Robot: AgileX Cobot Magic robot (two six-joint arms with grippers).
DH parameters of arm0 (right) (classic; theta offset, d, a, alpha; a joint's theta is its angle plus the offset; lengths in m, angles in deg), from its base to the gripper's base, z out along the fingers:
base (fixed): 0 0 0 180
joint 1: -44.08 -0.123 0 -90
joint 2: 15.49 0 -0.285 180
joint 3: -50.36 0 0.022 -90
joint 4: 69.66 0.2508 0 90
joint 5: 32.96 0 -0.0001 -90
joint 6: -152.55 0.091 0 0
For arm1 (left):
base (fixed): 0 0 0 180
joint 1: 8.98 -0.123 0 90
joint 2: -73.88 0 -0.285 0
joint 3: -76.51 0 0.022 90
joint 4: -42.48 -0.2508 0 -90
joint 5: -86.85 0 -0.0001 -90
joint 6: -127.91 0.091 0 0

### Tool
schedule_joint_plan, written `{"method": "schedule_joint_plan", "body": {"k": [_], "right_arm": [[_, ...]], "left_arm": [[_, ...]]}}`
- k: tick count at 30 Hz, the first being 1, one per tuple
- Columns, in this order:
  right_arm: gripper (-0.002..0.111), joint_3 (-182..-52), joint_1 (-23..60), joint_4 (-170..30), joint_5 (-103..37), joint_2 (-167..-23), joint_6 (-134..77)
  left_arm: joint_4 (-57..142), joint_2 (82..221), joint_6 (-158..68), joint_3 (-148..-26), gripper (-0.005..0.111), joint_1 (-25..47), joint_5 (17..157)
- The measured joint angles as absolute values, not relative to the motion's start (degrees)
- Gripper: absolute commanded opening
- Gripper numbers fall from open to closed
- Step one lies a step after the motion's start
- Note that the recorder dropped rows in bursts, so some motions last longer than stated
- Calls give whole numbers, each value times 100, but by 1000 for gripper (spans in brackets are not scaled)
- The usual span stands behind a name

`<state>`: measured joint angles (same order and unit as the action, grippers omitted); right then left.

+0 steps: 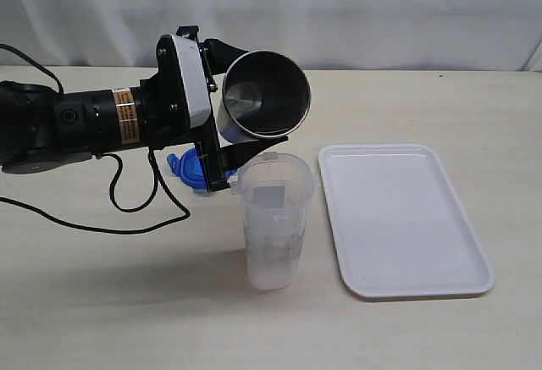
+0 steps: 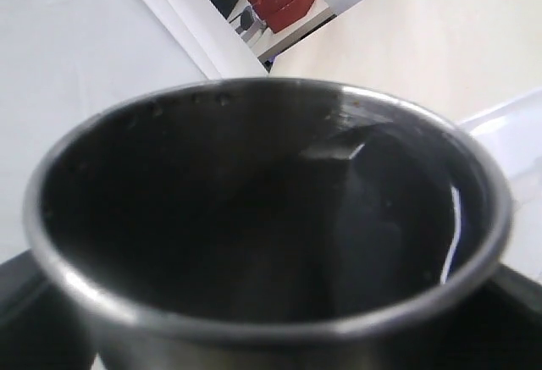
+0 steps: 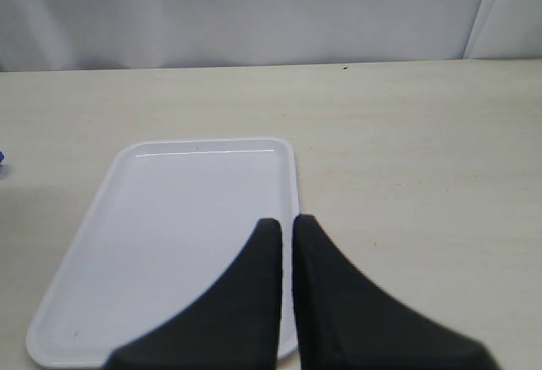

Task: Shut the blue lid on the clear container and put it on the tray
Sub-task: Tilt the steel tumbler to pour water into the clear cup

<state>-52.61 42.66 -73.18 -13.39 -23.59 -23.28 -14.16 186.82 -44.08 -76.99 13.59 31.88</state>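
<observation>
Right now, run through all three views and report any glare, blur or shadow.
Exterior view: sharp and evenly lit, with faint soft shadows by the clear container and the tray. Left wrist view: the steel tumbler fills the frame, its near rim blurred, with a bright glare streak on its inner wall. Right wrist view: the shut right gripper is a dark, soft-edged shape, while the tray looks sharp.

There was one clear container (image 1: 273, 226), one blue lid (image 1: 185, 169), one tray (image 1: 402, 218) on the right and one steel tumbler (image 1: 262, 95). The grippers were two in number: one left gripper (image 1: 241, 103) and one right gripper (image 3: 286, 234). All stood at one table (image 1: 102, 302).
</observation>
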Motion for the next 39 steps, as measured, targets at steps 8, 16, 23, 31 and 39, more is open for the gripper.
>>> {"method": "schedule_joint_plan", "body": {"k": [8, 16, 23, 31, 39], "right_arm": [[5, -5261, 4266, -7318, -1339, -2359, -2328], [5, -5261, 4266, -7318, -1339, -2359, -2328], [5, -5261, 4266, -7318, -1339, -2359, -2328], [5, -5261, 4266, -7318, -1339, -2359, -2328], [5, -5261, 4266, -7318, -1339, -2359, -2328]], "left_arm": [[-1382, 18682, -4124, -7699, 0, 1359, 3188], [-1340, 18682, -3767, -7707, 0, 1359, 3188], [-1320, 18682, -3636, -7707, 0, 1359, 3192], [-1298, 18682, -3266, -7707, 0, 1359, 3215], [-1298, 18682, -3122, -7707, 0, 1359, 3215]]}}
